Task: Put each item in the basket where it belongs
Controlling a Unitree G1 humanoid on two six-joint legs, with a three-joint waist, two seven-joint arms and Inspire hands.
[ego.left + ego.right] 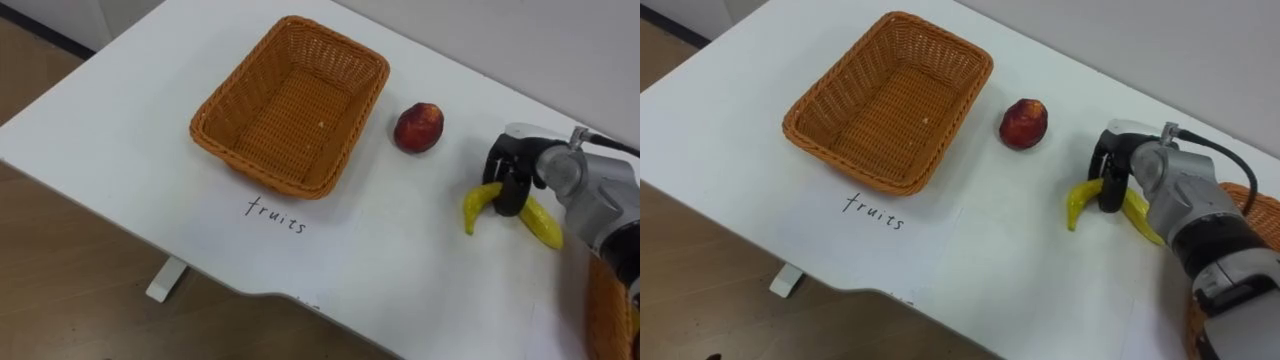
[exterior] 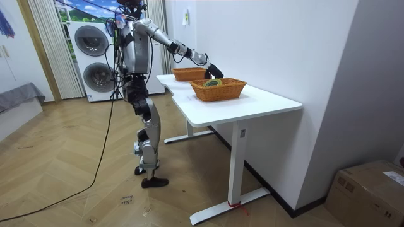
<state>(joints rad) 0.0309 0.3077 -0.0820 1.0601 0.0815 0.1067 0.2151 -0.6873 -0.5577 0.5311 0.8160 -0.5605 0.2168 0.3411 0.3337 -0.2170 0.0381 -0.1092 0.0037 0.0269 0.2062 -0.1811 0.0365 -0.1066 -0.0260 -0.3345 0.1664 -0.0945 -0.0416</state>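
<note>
surface held it all | fruit basket sat empty, ready for fruit | right hand was far right of the fruit basket, fingers curled round the banana, likely to carry it over | banana was not in the fruit basket yet | red fruit lay just right of the fruit basket

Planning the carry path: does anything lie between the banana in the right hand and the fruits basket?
Yes. A red fruit lies on the table between the banana in the right hand and the fruits basket, near the basket's right rim. Lifting the banana over it should clear it.
</note>
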